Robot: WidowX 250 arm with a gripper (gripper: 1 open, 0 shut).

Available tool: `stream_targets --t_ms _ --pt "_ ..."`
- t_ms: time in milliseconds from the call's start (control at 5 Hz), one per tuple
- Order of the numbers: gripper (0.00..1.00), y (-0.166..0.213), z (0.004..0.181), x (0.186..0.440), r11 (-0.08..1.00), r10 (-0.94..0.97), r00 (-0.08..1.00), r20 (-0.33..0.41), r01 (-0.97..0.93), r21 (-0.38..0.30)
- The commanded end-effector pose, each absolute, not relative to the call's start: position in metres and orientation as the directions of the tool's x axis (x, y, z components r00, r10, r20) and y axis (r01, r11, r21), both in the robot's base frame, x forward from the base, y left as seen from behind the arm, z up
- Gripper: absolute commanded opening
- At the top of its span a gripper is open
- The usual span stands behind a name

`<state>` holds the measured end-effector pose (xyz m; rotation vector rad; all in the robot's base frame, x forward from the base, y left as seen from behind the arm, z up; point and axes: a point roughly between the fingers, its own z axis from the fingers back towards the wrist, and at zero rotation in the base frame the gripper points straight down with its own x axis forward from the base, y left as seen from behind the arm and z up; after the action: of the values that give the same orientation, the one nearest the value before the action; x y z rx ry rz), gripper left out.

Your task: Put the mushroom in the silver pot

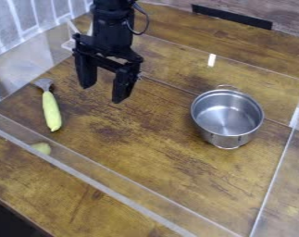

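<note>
The mushroom [50, 110] is a slim yellow-green piece with a dark tip at its far end, lying on the wooden table at the left. The silver pot [226, 117] stands upright at the right, shiny, with nothing inside. My black gripper [101, 91] hangs pointing down over the table between them, nearer the mushroom and a little to its right and behind. Its two fingers are spread wide with nothing between them. It touches neither the mushroom nor the pot.
A clear low panel [139, 194] runs across the front, and a small pale yellowish blob [41, 148] shows through it at the left. A clear wall [278, 176] also lines the right side. White slats [22, 28] stand at the back left.
</note>
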<state>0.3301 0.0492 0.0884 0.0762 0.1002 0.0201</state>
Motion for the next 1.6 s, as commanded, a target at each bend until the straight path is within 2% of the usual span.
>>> stream_targets --t_ms 0,600,800,1000,1400 --pt "1.00 0.061 0.101 0.339 0.995 0.045 0.998 -0.043 -0.040 0.091" --pt "1.00 0.072 0.094 0.351 0.994 0.055 0.998 -0.035 -0.052 0.099" --pt "1.00 0.074 0.080 0.345 0.992 0.092 0.993 -0.075 -0.085 0.099" --pt "1.00 0.087 0.076 0.334 0.967 0.241 0.967 -0.082 -0.233 0.101" --pt "1.00 0.118 0.077 0.313 0.807 0.591 0.804 -0.069 -0.587 0.071"
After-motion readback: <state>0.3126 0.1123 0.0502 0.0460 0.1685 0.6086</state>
